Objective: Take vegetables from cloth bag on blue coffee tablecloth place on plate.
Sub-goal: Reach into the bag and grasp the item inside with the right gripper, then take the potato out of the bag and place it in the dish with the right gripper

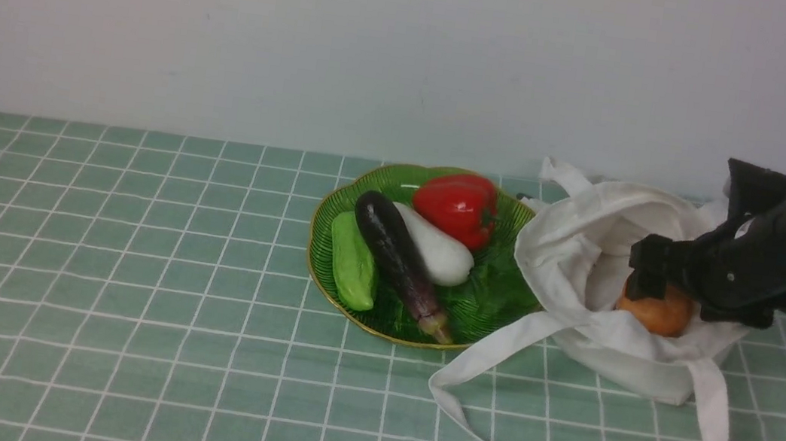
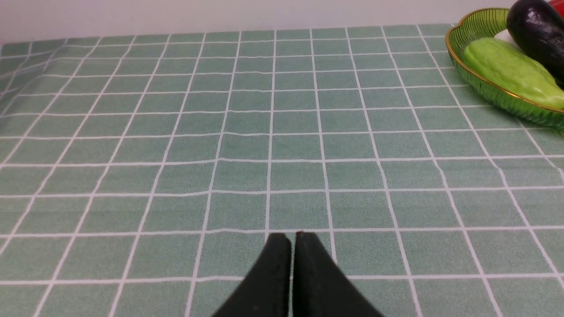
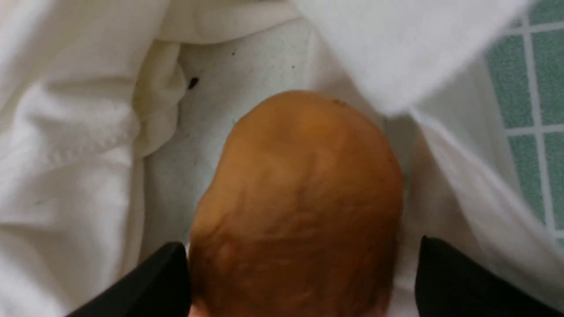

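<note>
The orange-brown potato (image 1: 658, 312) lies inside the open white cloth bag (image 1: 580, 238) at the right of the tablecloth (image 1: 130, 254). My right gripper (image 1: 651, 281) reaches into the bag. In the right wrist view the gripper (image 3: 299, 244) is open, its fingers on either side of the potato (image 3: 299, 189), one touching and one a little apart, with the bag fabric (image 3: 66, 132) all round. The green plate (image 1: 330, 216) stands just left of the bag. My left gripper (image 2: 291, 237) is shut and empty low over bare cloth (image 2: 220, 132); the front view does not show it.
The plate holds a red pepper (image 1: 457, 206), a white eggplant (image 1: 438, 249), a purple eggplant (image 1: 395, 259) and a green cucumber (image 1: 353, 261). The bag's long strap (image 1: 488, 362) loops over the cloth in front. A wall runs behind the table.
</note>
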Available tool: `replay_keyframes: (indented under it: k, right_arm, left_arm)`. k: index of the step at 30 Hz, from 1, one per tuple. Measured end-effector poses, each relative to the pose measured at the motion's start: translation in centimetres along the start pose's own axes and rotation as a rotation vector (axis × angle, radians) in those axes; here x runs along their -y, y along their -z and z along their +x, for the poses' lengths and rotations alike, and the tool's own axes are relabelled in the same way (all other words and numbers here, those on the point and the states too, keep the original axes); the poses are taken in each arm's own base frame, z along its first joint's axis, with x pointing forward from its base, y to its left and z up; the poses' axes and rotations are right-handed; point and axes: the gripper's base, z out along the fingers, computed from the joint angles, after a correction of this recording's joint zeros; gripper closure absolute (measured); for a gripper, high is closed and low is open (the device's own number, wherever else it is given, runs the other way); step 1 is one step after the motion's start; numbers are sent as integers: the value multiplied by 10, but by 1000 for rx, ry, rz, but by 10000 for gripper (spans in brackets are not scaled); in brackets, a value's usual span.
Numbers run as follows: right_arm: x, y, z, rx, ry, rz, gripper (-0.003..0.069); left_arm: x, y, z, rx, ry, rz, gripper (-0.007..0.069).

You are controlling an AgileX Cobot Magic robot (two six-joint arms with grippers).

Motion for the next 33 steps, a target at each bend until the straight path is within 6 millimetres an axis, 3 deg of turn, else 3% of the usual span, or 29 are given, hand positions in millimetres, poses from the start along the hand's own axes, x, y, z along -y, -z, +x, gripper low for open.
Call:
replay_keyframes:
  k: [5, 9, 13, 16, 19, 21, 23, 25, 26, 30, 33]
  right_arm:
    - [1, -13, 2, -2, -9, 2, 53]
    - [1, -15, 2, -5, -9, 3, 155]
    - [1, -13, 2, -6, -1, 3, 161]
    - [-1, 4, 0, -10, 21, -2, 161]
    - [-6, 44, -6, 17, 18, -28, 161]
    - [-7, 54, -7, 30, 10, -41, 161]
    - [-16, 82, -7, 42, -3, -95, 161]
    - [-24, 91, -5, 49, 18, -121, 161]
    - [-38, 100, -2, 57, 48, -172, 161]
    - [-74, 103, 6, 83, 112, -273, 161]
    - [-109, 94, 14, 142, 204, -330, 161]
  left_arm:
    - [0, 0, 0, 0, 0, 0, 632]
    - [0, 0, 0, 0, 0, 0, 632]
    - [0, 0, 0, 0, 0, 0, 632]
    - [0, 0, 0, 0, 0, 0, 632]
    - [0, 0, 0, 0, 0, 0, 632]
    - [0, 0, 0, 0, 0, 0, 632]
    - [0, 0, 0, 0, 0, 0, 632]
    - [0, 0, 0, 0, 0, 0, 632]
    - [0, 0, 0, 0, 0, 0, 632]
    - [0, 0, 0, 0, 0, 0, 632]
    - [0, 0, 0, 0, 0, 0, 632]
